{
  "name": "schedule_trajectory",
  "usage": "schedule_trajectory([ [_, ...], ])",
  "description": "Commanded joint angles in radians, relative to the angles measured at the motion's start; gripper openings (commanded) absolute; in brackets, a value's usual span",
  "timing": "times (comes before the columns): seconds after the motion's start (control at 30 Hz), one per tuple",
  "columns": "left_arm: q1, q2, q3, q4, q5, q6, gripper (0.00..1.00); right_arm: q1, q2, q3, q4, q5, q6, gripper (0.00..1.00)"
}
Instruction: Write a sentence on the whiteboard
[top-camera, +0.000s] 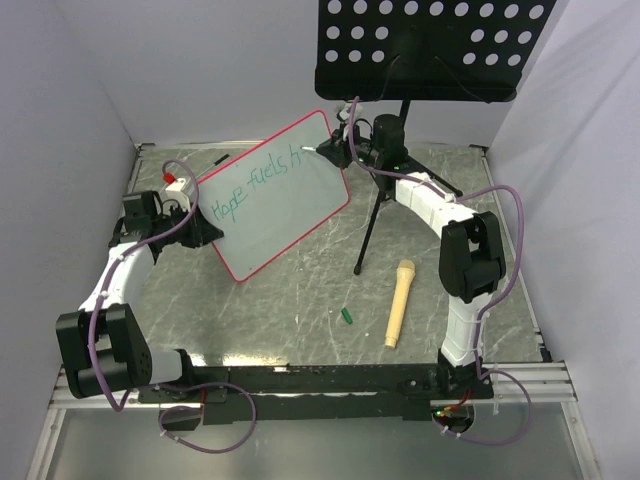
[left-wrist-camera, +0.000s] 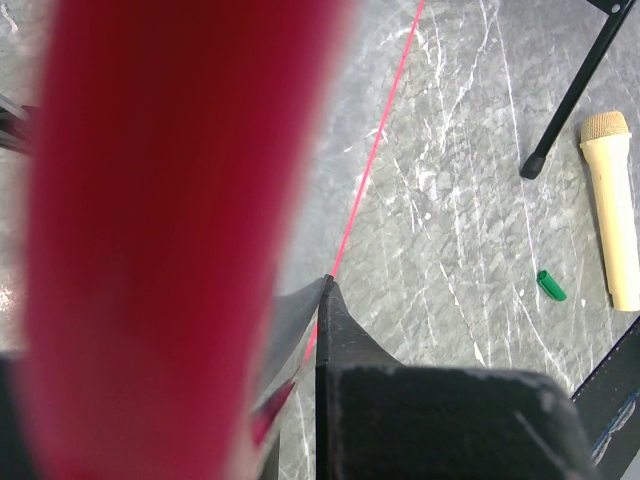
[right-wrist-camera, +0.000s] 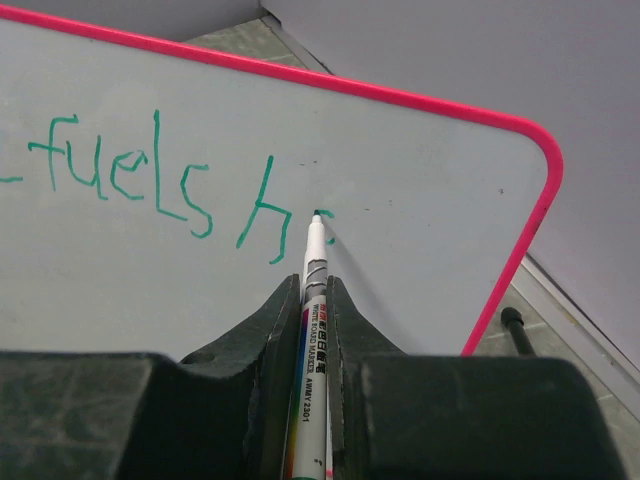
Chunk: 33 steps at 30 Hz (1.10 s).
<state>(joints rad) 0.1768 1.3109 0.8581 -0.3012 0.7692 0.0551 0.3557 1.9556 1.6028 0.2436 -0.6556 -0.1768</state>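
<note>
Right wrist and top external show right gripper (right-wrist-camera: 312, 287) clamping marker (right-wrist-camera: 314, 255); left gripper (top-camera: 197, 223) grips whiteboard (top-camera: 290, 215).

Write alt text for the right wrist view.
The right tool grips a marker, its tip against the whiteboard just right of a teal "h". The sentence visible here reads "fuels h", and the board's pink frame rounds a corner at upper right.

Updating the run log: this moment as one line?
left gripper: jaws clamp whiteboard edge, board tilted | right gripper: jaws shut on marker, tip at board | sentence: "Hope fuels h", unfinished
</note>
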Motion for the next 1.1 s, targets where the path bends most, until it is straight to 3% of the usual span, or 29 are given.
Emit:
schedule_trajectory([
  [0.0, -0.005, 0.047, -0.028, -0.121, -0.397, 0.143, 0.01, 0.009, 0.011, 0.036, 0.008, -0.029, 0.000, 0.00],
  [1.07, -0.003, 0.050, -0.024, -0.118, -0.412, 0.140, 0.01, -0.014, -0.035, -0.063, 0.025, 0.020, -0.027, 0.00],
])
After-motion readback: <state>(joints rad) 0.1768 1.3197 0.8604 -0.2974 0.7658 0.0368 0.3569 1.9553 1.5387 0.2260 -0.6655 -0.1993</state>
